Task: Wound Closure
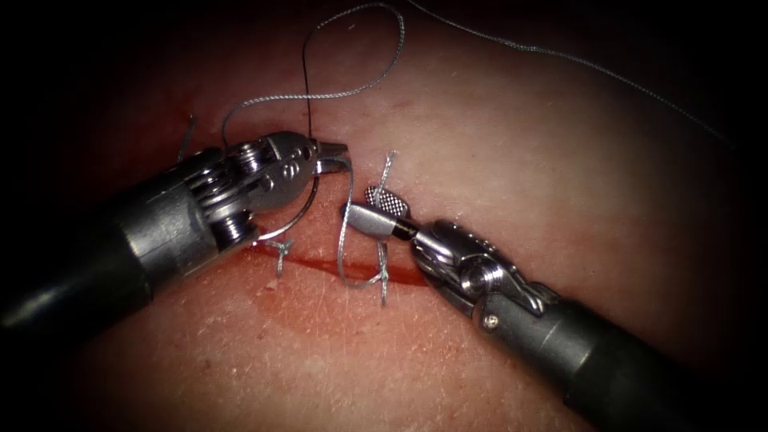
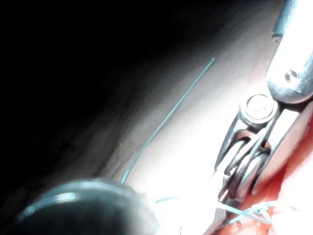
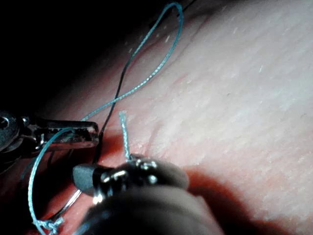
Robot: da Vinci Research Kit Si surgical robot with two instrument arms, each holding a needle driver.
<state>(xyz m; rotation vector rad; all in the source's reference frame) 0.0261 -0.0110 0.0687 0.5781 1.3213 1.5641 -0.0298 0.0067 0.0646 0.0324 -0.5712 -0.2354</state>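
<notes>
My left tool's jaws (image 1: 334, 158) are shut on the thread, with the curved needle (image 1: 304, 210) behind them. The needle arcs down toward the left end of the cut (image 1: 336, 266); its lower end is hidden behind the tool's wrist, so I cannot tell whether it is in the tissue. Thread (image 1: 346, 228) drops from the left jaws, loops low and joins a knot (image 1: 382, 276) on the cut. My right tool (image 1: 370, 208) is open just right of that strand and holds nothing. In the right wrist view the left jaws (image 3: 73, 136) are shut and the thread (image 3: 146, 78) curls from them.
A second knotted stitch (image 1: 280, 250) with short tails sits at the cut's left end. Slack thread (image 1: 352, 88) loops over the tissue (image 1: 520, 160) behind the tools, and a long strand (image 1: 576, 60) trails to the far right. Red fluid lines the cut.
</notes>
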